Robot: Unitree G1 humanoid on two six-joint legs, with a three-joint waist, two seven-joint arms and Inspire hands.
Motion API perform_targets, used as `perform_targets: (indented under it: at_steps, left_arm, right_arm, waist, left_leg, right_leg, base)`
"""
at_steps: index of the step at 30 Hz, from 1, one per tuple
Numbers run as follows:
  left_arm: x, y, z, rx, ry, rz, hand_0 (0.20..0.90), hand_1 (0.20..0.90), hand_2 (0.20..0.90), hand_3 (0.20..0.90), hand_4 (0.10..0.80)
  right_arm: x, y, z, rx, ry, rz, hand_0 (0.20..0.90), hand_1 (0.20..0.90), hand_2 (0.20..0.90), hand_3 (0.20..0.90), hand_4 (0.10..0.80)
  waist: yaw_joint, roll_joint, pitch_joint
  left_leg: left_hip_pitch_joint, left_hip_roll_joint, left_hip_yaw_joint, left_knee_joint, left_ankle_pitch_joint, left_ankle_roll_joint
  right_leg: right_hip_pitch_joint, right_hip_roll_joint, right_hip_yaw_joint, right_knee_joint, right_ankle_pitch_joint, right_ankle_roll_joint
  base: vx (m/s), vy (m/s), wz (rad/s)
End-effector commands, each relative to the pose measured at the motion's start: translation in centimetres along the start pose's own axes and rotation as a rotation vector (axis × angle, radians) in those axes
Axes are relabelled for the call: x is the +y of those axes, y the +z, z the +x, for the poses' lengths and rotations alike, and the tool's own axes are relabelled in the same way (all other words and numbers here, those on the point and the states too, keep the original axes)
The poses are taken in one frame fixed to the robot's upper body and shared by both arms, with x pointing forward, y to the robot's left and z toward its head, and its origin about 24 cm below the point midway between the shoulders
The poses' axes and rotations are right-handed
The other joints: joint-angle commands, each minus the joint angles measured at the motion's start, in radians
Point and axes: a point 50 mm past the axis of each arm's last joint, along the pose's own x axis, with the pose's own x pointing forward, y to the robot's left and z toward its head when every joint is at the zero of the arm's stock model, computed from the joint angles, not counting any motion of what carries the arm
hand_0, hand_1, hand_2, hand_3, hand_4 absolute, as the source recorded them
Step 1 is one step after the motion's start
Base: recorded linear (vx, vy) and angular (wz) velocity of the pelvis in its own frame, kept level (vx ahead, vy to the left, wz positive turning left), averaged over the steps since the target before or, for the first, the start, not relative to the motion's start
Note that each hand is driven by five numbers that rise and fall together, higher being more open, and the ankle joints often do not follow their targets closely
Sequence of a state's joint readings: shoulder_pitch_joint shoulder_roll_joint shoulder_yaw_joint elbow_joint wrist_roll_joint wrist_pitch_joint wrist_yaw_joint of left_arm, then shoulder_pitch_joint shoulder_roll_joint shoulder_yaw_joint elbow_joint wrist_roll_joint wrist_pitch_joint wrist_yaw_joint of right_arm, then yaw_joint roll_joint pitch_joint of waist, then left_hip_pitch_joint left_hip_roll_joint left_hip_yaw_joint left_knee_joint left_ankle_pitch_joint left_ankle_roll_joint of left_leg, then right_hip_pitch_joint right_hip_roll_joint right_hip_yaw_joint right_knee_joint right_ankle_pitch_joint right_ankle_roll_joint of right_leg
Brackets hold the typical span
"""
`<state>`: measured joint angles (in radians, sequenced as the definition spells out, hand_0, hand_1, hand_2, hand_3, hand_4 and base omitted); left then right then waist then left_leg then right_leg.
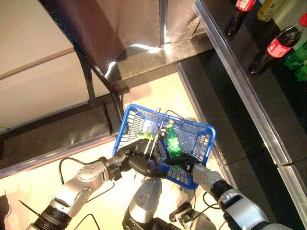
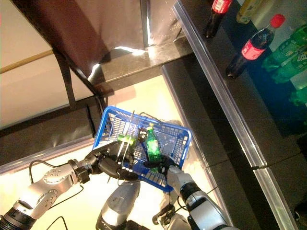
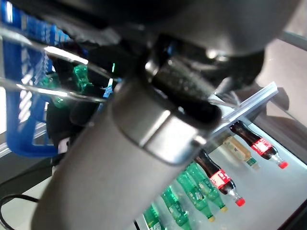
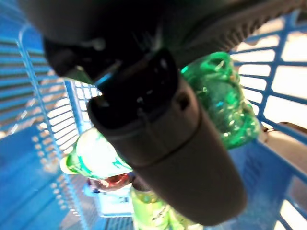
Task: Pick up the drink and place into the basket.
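Observation:
A blue plastic basket [image 1: 201, 132] hangs in front of me, tilted. My left hand [image 1: 136, 165] has its fingers curled round the basket's wire handles [image 1: 152, 139]. A green drink bottle [image 1: 172, 143] stands inside the basket, cap up, with my right hand [image 1: 184, 165] open beside its lower part. In the right wrist view the thumb [image 4: 163, 143] lies across the green bottle [image 4: 225, 105], with blue basket walls [image 4: 29, 158] all around it. The bottle's capped end shows past the thumb.
A dark shelf with a metal rail [image 1: 240, 81] runs along the right, holding cola bottles [image 1: 278, 45] and green bottles [image 1: 297, 60]. A yellow-green item [image 1: 144, 135] lies in the basket. A dark panel and floor ledge [image 1: 144, 62] lie beyond the basket.

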<state>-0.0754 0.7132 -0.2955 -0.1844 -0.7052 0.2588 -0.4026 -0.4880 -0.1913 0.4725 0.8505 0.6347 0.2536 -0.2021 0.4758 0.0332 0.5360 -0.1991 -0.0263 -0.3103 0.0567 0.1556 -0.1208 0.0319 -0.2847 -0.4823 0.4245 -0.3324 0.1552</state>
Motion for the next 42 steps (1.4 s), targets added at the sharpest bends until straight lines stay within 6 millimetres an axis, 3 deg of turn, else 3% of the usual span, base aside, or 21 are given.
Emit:
perform_targets:
  at_steps: [1, 8, 21, 23, 27, 34, 38, 42]
  left_arm:
    - [-4.6, 14.1, -3.4, -0.906, -0.22, 0.293, 0.3, 0.3, 0.3, 0.2, 0.1]
    - [-2.8, 12.0, -4.0, -0.858, -0.113, 0.192, 0.3, 0.3, 0.3, 0.2, 0.1]
    - [-0.2, 6.2, -4.4, -0.705, 0.151, -0.046, 0.3, 0.3, 0.3, 0.2, 0.1]
    - [0.2, 4.8, -4.3, -0.666, 0.204, -0.113, 0.3, 0.3, 0.3, 0.2, 0.1]
    - [2.1, 0.3, -4.8, -0.505, 0.531, -0.135, 0.3, 0.3, 0.3, 0.2, 0.1]
    - [2.7, -6.5, -6.6, -0.253, 0.827, -0.3, 0.3, 0.3, 0.3, 0.2, 0.1]
    - [2.8, -8.8, -6.8, -0.157, 0.902, -0.352, 0.3, 0.3, 0.3, 0.2, 0.1]
    - [2.6, -11.7, -7.5, -0.075, 0.972, -0.417, 0.3, 0.3, 0.3, 0.2, 0.1]
  right_arm:
    - [-0.5, 2.5, -1.0, -0.135, -0.032, -0.055, 0.9, 0.9, 0.9, 0.9, 0.8]
    - [0.2, 2.8, -3.7, -0.276, 0.02, -0.118, 0.9, 0.9, 0.9, 0.9, 0.8]
    - [-1.0, 3.4, -9.2, -0.46, 0.201, -0.145, 0.9, 0.9, 0.9, 0.9, 0.8]
    - [-0.9, 3.6, -10.1, -0.504, 0.271, -0.123, 0.9, 0.9, 0.9, 0.9, 0.8]
    - [-1.2, 4.1, -12.0, -0.602, 0.419, -0.087, 0.9, 0.9, 0.9, 0.9, 0.8]
    - [-1.6, 2.1, -13.7, -0.571, 0.586, -0.131, 0.9, 0.9, 0.9, 0.9, 0.8]
    - [-1.0, 1.0, -13.6, -0.513, 0.715, -0.055, 0.9, 0.9, 0.9, 0.9, 0.8]
    - [-0.6, -2.0, -12.2, -0.396, 0.725, 0.03, 0.9, 0.9, 0.9, 0.9, 0.8]
  waist:
    - [-0.054, 0.001, -0.079]
    - [-0.089, -0.026, -0.088]
    - [-0.167, -0.061, -0.132]
    - [-0.181, -0.066, -0.145]
    - [-0.219, -0.08, -0.196]
    - [-0.274, -0.096, -0.295]
    - [-0.297, -0.101, -0.342]
    - [-0.316, -0.098, -0.396]
  left_leg:
    - [0.032, 0.0, 0.033, 0.089, -0.109, 0.059]
    - [0.043, 0.013, 0.054, 0.077, -0.108, 0.057]
    - [0.063, 0.041, 0.106, 0.053, -0.086, 0.057]
    - [0.075, 0.048, 0.119, 0.048, -0.086, 0.055]
    - [0.108, 0.064, 0.155, 0.038, -0.093, 0.051]
    - [0.178, 0.095, 0.229, -0.003, -0.106, 0.049]
    - [0.217, 0.112, 0.269, -0.048, -0.101, 0.043]
    - [0.249, 0.127, 0.309, -0.091, -0.096, 0.036]
  right_leg:
    - [-0.045, 0.029, 0.019, -0.129, 0.244, -0.052]
    - [-0.043, 0.043, 0.039, -0.145, 0.248, -0.049]
    - [-0.044, 0.07, 0.085, -0.186, 0.28, -0.049]
    - [-0.037, 0.073, 0.094, -0.197, 0.284, -0.048]
    - [-0.014, 0.077, 0.126, -0.232, 0.295, -0.039]
    - [0.036, 0.076, 0.184, -0.311, 0.321, -0.017]
    - [0.062, 0.076, 0.204, -0.362, 0.341, -0.004]
    - [0.08, 0.073, 0.211, -0.413, 0.364, 0.006]
  base:
    - [-0.011, -0.035, -0.05]
    - [-0.001, -0.006, -0.05]
    - [-0.01, 0.014, -0.13]
    - [0.022, 0.001, -0.21]
    - [0.044, 0.013, -0.16]
    - [0.061, 0.015, -0.28]
    - [0.045, -0.012, -0.26]
    - [0.026, -0.018, -0.23]
